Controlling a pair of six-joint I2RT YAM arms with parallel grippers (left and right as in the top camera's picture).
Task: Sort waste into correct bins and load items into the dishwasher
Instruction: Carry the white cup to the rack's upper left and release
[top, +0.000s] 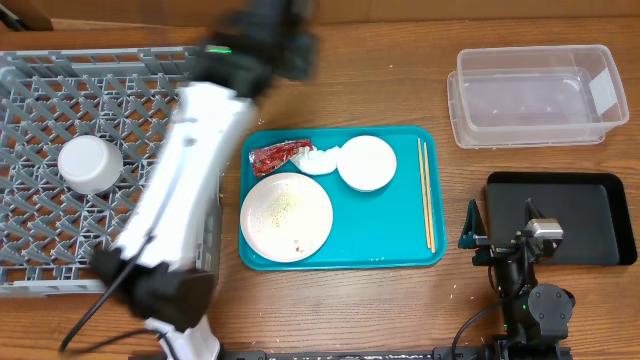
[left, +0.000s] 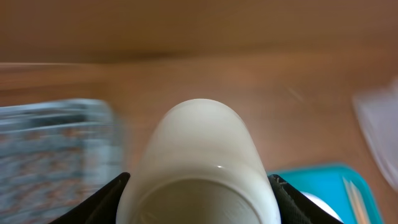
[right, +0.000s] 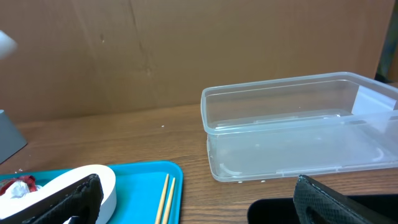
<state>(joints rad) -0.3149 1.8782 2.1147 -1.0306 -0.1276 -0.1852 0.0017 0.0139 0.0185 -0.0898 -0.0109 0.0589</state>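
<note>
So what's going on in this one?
The left gripper is clamped on the small white cup, and its arm is blurred in motion near the grey dish rack, which already holds one pale bowl. The plate, second bowl, chopsticks, red wrapper and napkin sit on the teal tray. The right gripper hangs open beside the black tray.

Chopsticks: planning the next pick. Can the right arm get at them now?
Probably yes: the right gripper is open and empty, and the chopsticks lie uncovered on the teal tray, nearest that arm.
</note>
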